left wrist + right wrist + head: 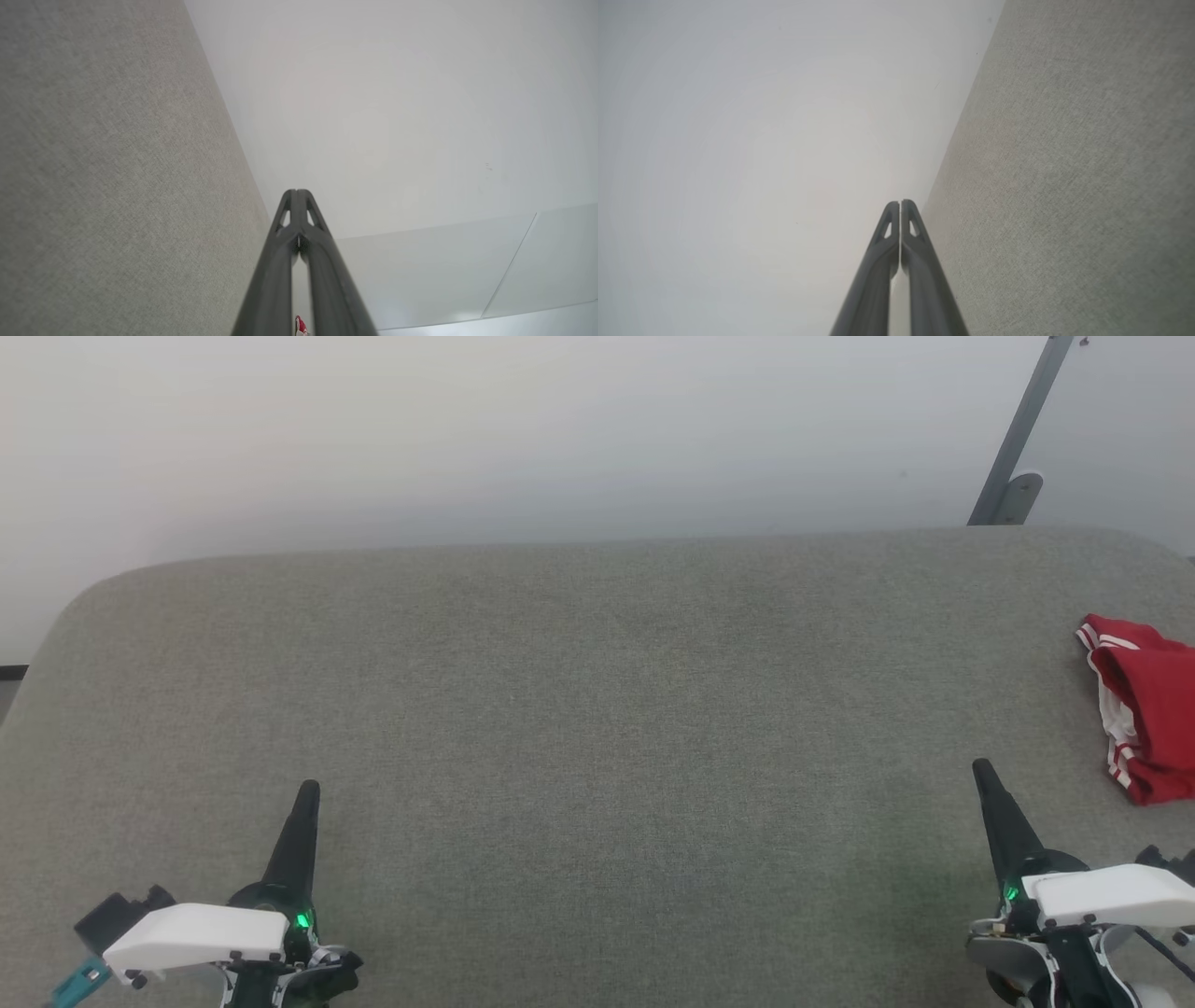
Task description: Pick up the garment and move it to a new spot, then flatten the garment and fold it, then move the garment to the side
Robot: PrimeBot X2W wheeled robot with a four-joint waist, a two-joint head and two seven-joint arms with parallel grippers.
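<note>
The garment (1146, 717), red with white-and-red striped trim, lies folded at the far right edge of the grey fabric surface (597, 709), partly cut off by the head view's border. A sliver of red (300, 325) peeks between the left fingers in the left wrist view. My left gripper (308, 791) rests at the lower left, shut and empty, well away from the garment. My right gripper (982, 769) is at the lower right, shut and empty, a short way left of and below the garment. Both wrist views show the fingers pressed together, left (296, 192) and right (900, 202).
A pale wall (523, 439) rises behind the surface's rounded far edge. A grey metal bracket (1016, 467) leans at the back right.
</note>
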